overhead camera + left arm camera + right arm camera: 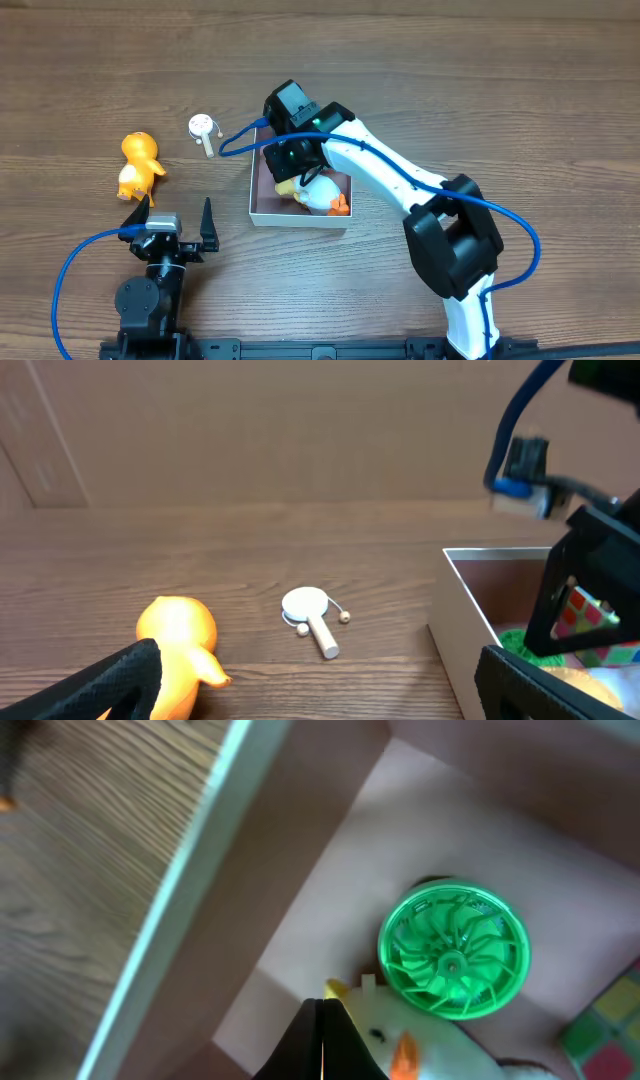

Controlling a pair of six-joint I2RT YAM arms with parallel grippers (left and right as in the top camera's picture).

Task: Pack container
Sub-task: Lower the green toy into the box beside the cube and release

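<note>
The container (pixel 298 221) sat on the desk (pixel 450 80) in front of the right arm, open side up, and it already held some cargo. A green finned wheel (pixel 455 955) lay flat on its pink floor, a white bird toy (pixel 325 195) with orange feet lay beside it, and a colour-tiled cube (pixel 578 610) sat toward one wall.

My right claw (pixel 322 1030) hung inside the container over the near-left part of the floor. Its fingers were pressed together with nothing showing between them, and the bird's head was just beside the tips.

Two toys lay outside the container, both to its left. The little white rattle drum (pixel 203 128) was near the far-left corner, its handle pointing back toward the rig. The orange duck (pixel 138 165) lay well left of the container, with its long axis running roughly away from me and its head at the far end.

My left claw (pixel 172 205) hovered left of the container's near corner with its fingers spread wide and empty. The duck was just beyond its left finger, ahead and slightly left.

I judged the left arm much the nearer for both loose toys. Nothing stood between that claw and the duck. The way back to the container looked crowded, though, because the right arm lay across it, so I would want that arm lifted out first.
</note>
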